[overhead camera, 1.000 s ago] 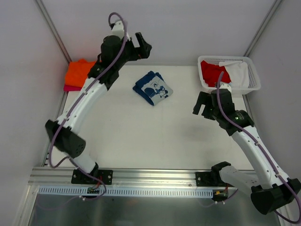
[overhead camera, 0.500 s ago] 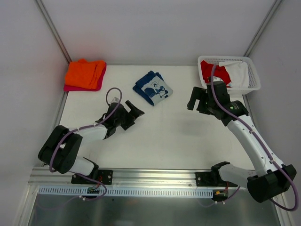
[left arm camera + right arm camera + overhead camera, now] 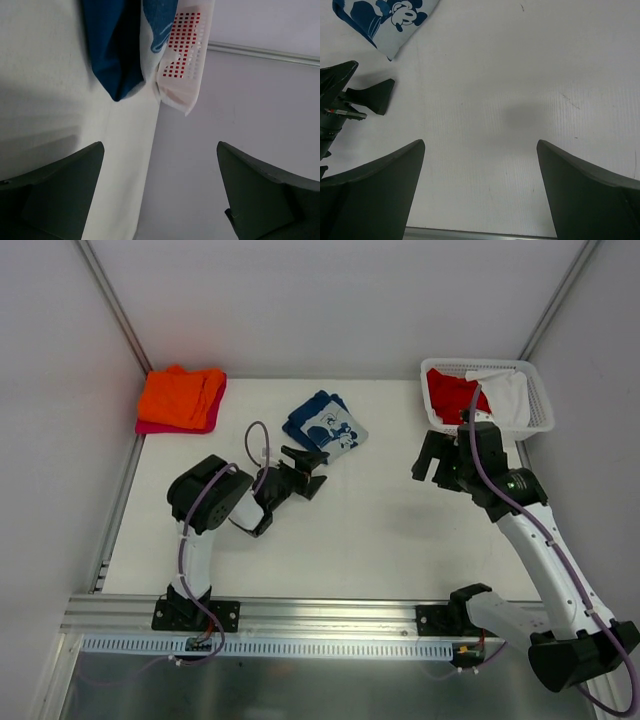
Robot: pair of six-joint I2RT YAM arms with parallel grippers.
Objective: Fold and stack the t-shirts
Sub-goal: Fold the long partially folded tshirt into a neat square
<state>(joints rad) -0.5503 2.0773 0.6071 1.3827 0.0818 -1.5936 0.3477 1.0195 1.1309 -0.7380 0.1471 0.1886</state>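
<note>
The folded navy blue t-shirt [image 3: 325,427], with a pale printed panel, lies at the back middle of the table. It shows in the left wrist view [image 3: 117,45] and the right wrist view [image 3: 385,20]. My left gripper [image 3: 315,472] is open and empty, low over the table just in front of the shirt, apart from it [image 3: 160,195]. My right gripper [image 3: 432,468] is open and empty above bare table right of centre [image 3: 480,190]. An orange t-shirt [image 3: 182,395] lies on a magenta-pink one [image 3: 158,427] at the back left. Red [image 3: 452,392] and white [image 3: 508,395] t-shirts lie in the basket.
The white lattice basket [image 3: 540,420] stands at the back right, also in the left wrist view [image 3: 185,55]. The left arm [image 3: 205,500] is folded low over the table's left middle. Grey walls close the table on three sides. A metal rail [image 3: 320,615] runs along the near edge.
My left arm has swung down from high at the back left to low on the table, its gripper now just in front of the navy shirt. My right gripper shifted slightly.
</note>
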